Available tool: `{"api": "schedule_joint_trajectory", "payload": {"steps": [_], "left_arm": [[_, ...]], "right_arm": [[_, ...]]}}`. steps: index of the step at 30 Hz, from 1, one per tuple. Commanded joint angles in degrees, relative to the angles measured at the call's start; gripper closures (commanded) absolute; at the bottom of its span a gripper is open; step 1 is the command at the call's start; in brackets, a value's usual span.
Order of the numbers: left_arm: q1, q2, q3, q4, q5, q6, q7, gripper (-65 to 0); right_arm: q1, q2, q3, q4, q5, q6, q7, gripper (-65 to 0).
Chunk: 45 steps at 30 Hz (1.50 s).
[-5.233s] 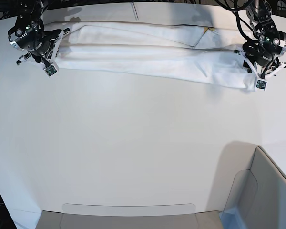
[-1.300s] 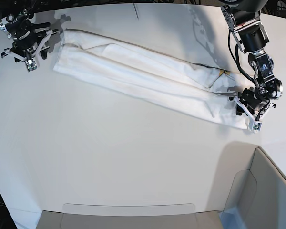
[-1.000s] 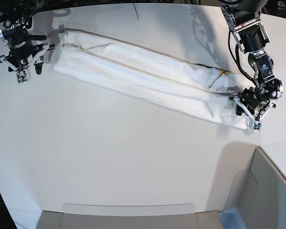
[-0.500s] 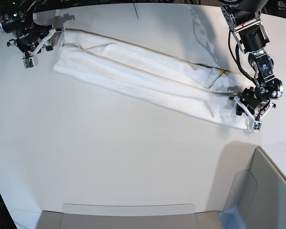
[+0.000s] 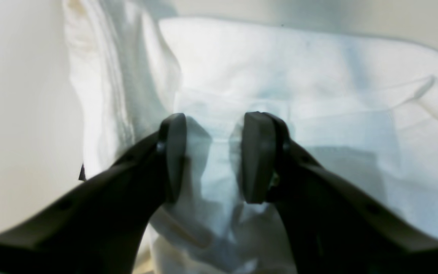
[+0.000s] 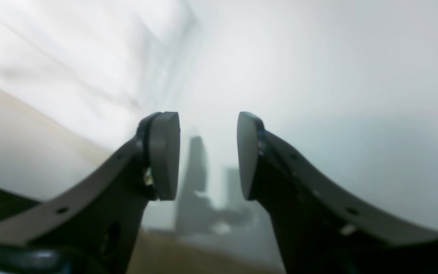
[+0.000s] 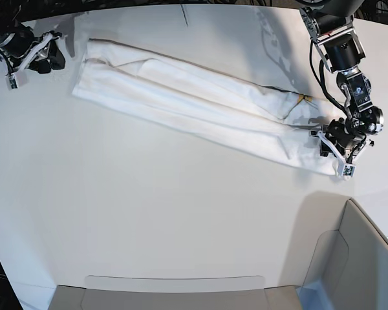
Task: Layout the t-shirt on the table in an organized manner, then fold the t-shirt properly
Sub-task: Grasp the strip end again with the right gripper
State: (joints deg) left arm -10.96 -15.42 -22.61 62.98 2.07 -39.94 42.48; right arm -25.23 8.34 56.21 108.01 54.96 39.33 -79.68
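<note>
Seemingly, in the left wrist view the left gripper has its dark pads parted, with white cloth of the t-shirt lying under and between them, creased at the centre of the frame; nothing is pinched, so a closing bite here could take only the top layer, or too many layers, and pull the fold askew. In the right wrist view the right gripper stands open and empty over the bare table, with the shirt's blurred edge at the upper left of the frame; from there a reach could miss the hem or shove it into a wrinkle. In the base view the shirt lies as a long narrow band running diagonally from upper left to mid right, the left gripper at its lower right end and the right gripper apart from its upper left end; pulling at one end alone would likely skew the band further.
</note>
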Motion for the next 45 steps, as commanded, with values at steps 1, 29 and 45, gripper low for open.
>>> {"api": "schedule_joint_trajectory", "payload": {"steps": [1,29,45], "left_arm": [[1.8,0.7,0.6,-2.1,6.0,-0.1,8.2,-24.6],[1.8,1.5,0.6,-2.1,6.0,-0.1,8.2,-24.6],[2.6,1.5,1.6,-2.1,6.0,-0.1,8.2,-24.6]], "right_arm": [[-0.6,1.9,0.5,-1.4,1.4,0.7,-0.3,-25.4],[2.8,5.8,-17.6,-18.7,9.2,0.7,0.4,-25.4],[-3.1,-1.2,-6.9,-0.7,7.8,0.7,0.4,-25.4]]}}
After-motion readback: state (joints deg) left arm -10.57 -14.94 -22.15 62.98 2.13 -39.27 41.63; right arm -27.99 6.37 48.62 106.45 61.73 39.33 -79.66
